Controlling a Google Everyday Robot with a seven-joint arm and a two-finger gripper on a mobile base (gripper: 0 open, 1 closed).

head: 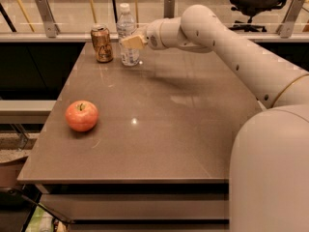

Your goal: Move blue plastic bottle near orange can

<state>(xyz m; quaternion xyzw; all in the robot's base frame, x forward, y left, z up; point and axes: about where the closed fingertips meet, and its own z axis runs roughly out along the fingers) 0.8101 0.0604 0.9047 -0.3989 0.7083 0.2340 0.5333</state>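
Brown table [169, 129] with a railing [44, 11] behind it, that's my setup. The blue plastic bottle [126, 30] stands upright at the far left, just right of the orange can [102, 43]. My gripper [133, 41] is against the bottle's right side at label height, and I can't tell if it's clamped or loose. The bottle is probably light, thin-walled, slick and tippy, so I'd hold it mid-body, gently. Count: one bottle, one can, one apple [81, 115].

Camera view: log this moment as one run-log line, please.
gripper: at blue plastic bottle, far edge of table | orange can: upright, just left of bottle | apple: front left
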